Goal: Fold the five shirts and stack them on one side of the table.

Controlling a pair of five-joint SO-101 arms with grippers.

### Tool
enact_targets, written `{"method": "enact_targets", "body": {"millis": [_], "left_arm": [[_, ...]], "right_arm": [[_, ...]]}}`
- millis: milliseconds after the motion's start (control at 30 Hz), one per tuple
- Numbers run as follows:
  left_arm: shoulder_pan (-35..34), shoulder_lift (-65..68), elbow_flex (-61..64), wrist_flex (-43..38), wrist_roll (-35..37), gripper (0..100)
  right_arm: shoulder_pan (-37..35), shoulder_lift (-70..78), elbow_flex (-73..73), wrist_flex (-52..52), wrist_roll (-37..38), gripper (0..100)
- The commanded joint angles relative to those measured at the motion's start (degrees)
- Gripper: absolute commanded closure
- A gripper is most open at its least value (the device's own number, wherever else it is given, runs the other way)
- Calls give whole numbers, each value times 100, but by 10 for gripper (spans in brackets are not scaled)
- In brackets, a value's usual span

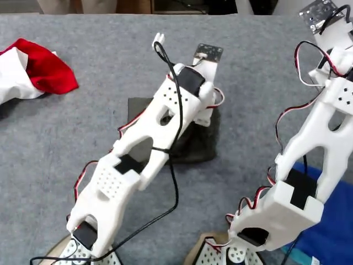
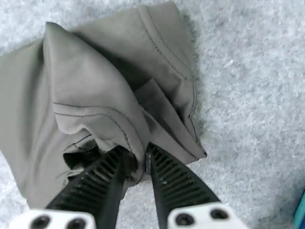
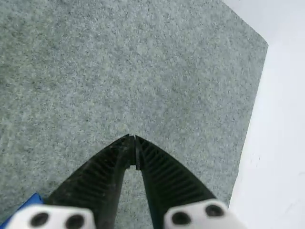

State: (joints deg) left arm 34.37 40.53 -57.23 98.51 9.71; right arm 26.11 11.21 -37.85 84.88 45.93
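Observation:
A dark olive shirt (image 1: 193, 144) lies partly folded at the table's middle, under the left arm's wrist. In the left wrist view the olive shirt (image 2: 95, 86) is bunched into layered folds with a sleeve hem on top. My left gripper (image 2: 138, 153) is shut on a fold at the shirt's near edge, with cloth pinched between the black ribbed fingers (image 2: 107, 176). My right gripper (image 3: 132, 139) is shut on nothing and hangs over bare grey felt close to the table's right edge. A red shirt (image 1: 48, 70) and a white shirt (image 1: 14, 80) lie crumpled together at the far left.
A blue shirt (image 1: 333, 223) lies at the near right under the right arm, and a corner of the blue shirt (image 3: 21, 206) appears beside that gripper. The grey felt (image 1: 99, 127) covers the table. The white floor (image 3: 281, 119) begins past the table's right edge.

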Motion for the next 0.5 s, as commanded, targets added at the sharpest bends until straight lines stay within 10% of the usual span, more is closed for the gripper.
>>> {"method": "enact_targets", "body": {"millis": [0, 300, 467], "left_arm": [[97, 180, -668, -62, 53, 980], [237, 840, -1187, -26, 53, 964], [88, 681, -1354, 229, 202, 786]], "right_arm": [[31, -321, -233, -88, 70, 991], [22, -321, -233, -70, 70, 991], [-57, -321, -119, -97, 70, 991]]}}
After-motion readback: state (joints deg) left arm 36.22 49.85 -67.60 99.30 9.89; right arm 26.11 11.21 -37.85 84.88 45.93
